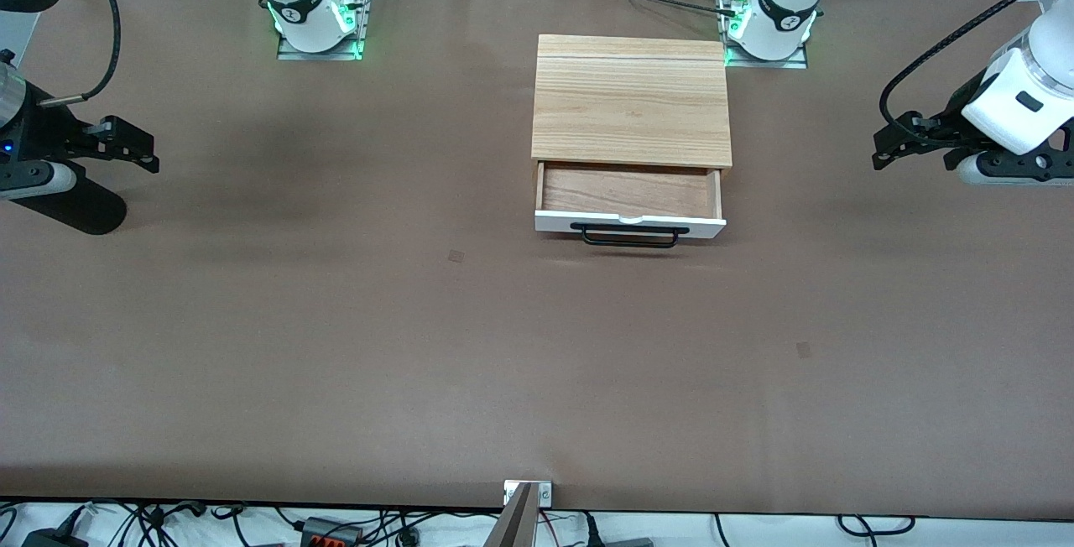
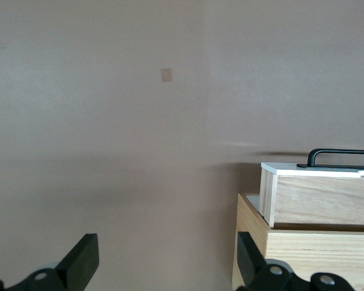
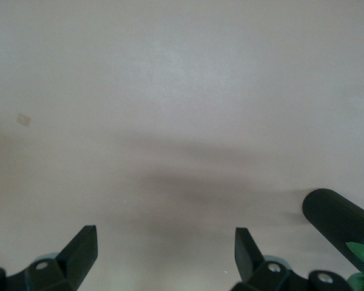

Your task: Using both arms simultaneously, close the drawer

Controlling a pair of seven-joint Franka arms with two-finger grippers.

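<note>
The drawer stands pulled out of the light-wood box, on the side nearer the front camera. Its brownish interior is empty; its white front panel carries a black bar handle. My left gripper is open and empty, above the table at the left arm's end, well apart from the drawer. The left wrist view shows the left gripper, the drawer and its handle. My right gripper is open and empty at the right arm's end; in the right wrist view the right gripper hangs over bare table.
A black cylinder stands under the right arm's wrist and also shows in the right wrist view. Two small square marks are on the brown table. The arm bases stand at the table's edge.
</note>
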